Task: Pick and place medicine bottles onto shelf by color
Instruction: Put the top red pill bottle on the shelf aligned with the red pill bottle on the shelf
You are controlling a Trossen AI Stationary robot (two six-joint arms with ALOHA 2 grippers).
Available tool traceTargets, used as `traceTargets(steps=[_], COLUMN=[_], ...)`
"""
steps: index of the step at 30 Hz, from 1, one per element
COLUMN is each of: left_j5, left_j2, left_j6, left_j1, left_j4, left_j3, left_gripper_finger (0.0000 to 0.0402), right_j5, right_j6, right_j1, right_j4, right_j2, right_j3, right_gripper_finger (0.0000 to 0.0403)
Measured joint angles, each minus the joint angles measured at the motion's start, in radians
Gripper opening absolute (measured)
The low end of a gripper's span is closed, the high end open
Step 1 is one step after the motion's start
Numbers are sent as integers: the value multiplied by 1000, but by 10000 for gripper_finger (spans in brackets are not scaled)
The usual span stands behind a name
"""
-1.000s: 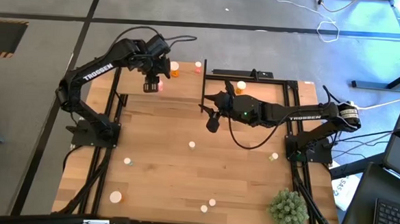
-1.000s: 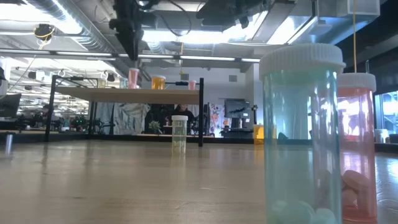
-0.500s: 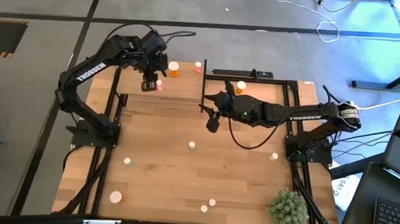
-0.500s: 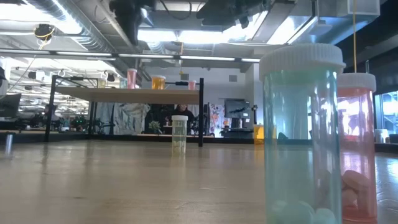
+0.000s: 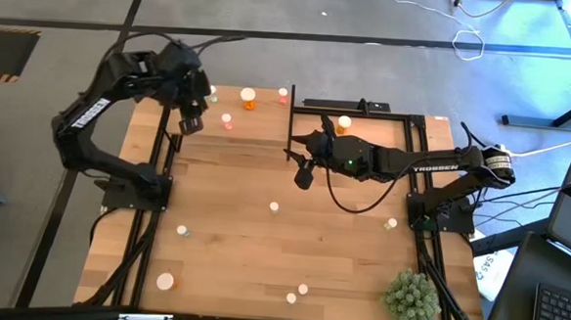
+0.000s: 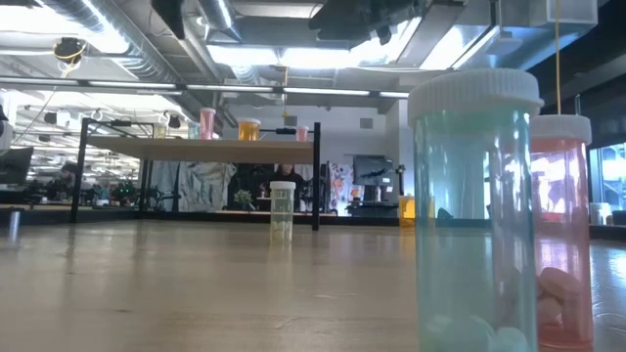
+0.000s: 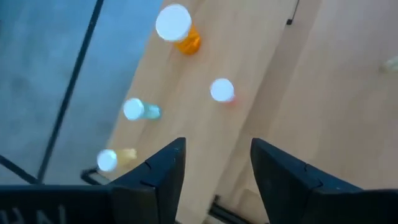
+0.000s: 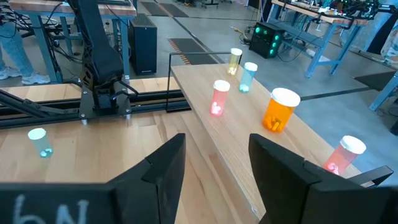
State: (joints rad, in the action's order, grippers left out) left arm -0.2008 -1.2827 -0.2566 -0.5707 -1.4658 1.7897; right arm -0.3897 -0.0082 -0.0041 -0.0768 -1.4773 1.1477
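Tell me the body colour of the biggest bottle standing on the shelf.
Orange, with a white cap: the largest bottle on the shelf. The right wrist view shows it best.

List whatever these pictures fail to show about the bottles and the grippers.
- Low view: the left gripper and right gripper are cut off by the top edge; only dark arm parts show.
- Low view: the red bottle is partly hidden behind the teal bottle, whose base the bottom edge cuts off.
- High view: the mid-table bottle is too small; only its white cap shows.
- Left wrist view: the orange bottle and its neighbours are blurred.
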Motion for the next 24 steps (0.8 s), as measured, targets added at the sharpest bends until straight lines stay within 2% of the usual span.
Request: traceTargets(steps=[9,19,24], left_j5=[165,234,222], left_j2=[90,147,173], left_j6=[113,177,177], left_j1=[5,71,98], left_j4=[-24,-39,-38], left_j3=[0,0,0], left_gripper_finger=[176,175,173], right_j5=[0,0,0], right_j6=[2,2,4], right_j1=[0,0,0], right_j4=[0,0,-4], right_j2=[0,0,0], right_j3=[0,0,0], right_gripper_finger=[179,179,179])
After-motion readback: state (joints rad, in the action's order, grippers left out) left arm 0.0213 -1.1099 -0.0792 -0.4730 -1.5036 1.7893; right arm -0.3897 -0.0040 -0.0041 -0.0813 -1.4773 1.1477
